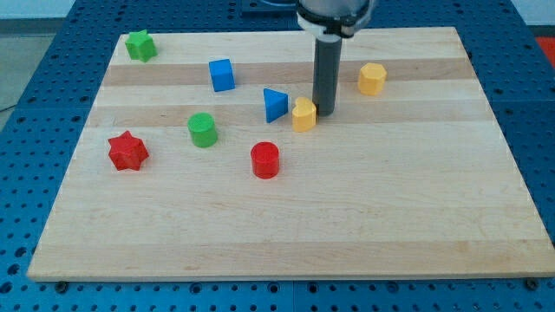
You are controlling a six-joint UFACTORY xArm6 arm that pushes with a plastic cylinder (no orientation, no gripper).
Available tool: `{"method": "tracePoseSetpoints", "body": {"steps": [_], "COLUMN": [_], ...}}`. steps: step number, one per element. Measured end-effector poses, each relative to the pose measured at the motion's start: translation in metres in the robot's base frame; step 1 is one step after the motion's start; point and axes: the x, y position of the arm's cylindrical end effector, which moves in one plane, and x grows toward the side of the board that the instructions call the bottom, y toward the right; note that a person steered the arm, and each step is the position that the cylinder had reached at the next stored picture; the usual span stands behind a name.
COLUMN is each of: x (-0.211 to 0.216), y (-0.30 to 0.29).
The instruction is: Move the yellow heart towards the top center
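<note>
The yellow heart is being seen a little above the middle of the wooden board, roughly level with the board's horizontal centre and well short of the top edge. My tip is being held against the heart's right side, apparently touching it. No pincer is being carried by the arm; only a straight dark rod is being shown.

The blue triangle is being seen just beside the heart on its left. The yellow hexagon is being seen nearer the top right. The blue cube and the green star are lying towards the top left corner. The green cylinder, red star and red cylinder are lying left of centre.
</note>
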Motion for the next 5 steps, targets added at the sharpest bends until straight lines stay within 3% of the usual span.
{"method": "tracePoseSetpoints", "body": {"steps": [1, 2, 5], "x": [0.038, 0.038, -0.024], "y": [0.001, -0.034, -0.044]}}
